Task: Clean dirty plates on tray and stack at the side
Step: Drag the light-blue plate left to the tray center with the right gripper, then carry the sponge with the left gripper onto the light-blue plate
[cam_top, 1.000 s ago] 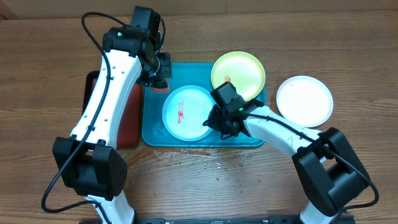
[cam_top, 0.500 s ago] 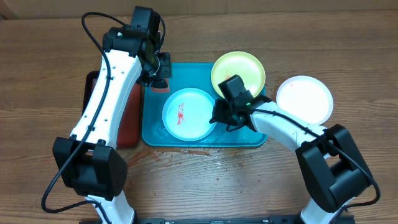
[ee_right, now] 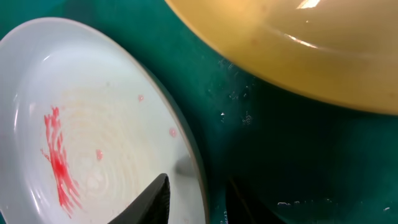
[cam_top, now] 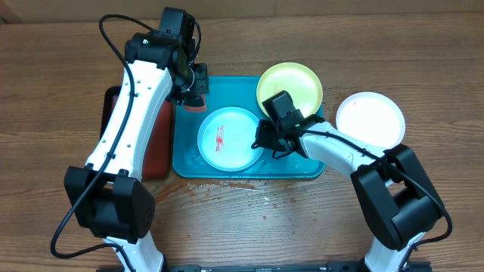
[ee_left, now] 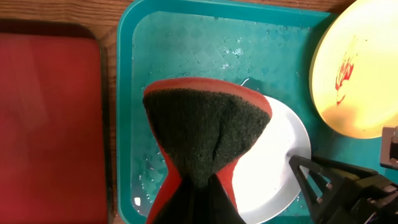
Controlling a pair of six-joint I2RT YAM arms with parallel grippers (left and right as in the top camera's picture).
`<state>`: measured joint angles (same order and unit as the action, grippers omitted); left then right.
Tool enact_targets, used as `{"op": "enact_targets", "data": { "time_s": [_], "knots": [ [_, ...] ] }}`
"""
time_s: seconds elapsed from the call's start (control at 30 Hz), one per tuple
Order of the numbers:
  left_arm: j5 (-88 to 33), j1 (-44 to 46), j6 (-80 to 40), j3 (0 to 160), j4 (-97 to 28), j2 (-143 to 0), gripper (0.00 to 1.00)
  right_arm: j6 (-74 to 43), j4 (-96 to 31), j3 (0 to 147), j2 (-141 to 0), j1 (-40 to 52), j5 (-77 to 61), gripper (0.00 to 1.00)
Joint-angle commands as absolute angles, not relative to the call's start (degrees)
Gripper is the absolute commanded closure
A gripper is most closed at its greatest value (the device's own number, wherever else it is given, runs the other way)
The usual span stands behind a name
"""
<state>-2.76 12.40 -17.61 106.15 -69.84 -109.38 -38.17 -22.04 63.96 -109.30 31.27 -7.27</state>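
Your right end effector [ee_right: 198, 186] spread, straddling light-blue plate [ee_right: 93, 124] rim, centre of tray [cam_top: 227, 85]. Your left end effector [cam_top: 195, 97] clenched on sponge [ee_left: 208, 130], over tray's upper left.

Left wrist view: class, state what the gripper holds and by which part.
The left gripper pinches the sponge at its narrowed lower end, dark scouring face towards the camera, over the tray.

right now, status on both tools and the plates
Left tool shut on sponge, over tray. Right tool open, straddling blue plate rim; smear uncleaned. Yellow-green plate crowds right tool.
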Motion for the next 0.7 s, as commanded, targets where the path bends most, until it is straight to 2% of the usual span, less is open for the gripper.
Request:
{"op": "enact_targets", "data": {
  "time_s": [0.0,0.07,0.4,0.67],
  "knots": [
    [-2.37,12.80,-17.58,107.44,-69.67,-111.04,0.96,-39.24,-22.02,64.25,-111.02,31.59,-7.84,0.88],
    [-2.39,12.80,-17.58,107.39,-70.00,-111.90,0.96,-39.24,-21.67,64.25,-111.02,31.90,-8.54,0.96],
    [-2.57,13.80,-16.10,106.26,-70.83,-114.21,0.96,-40.75,-21.56,64.25,-111.02,31.90,-9.30,0.96],
    [-2.37,16.69,-13.26,99.33,-65.36,-114.24,0.96,-40.73,-22.15,64.25,-111.02,31.90,-9.30,0.96]
  ]
}}
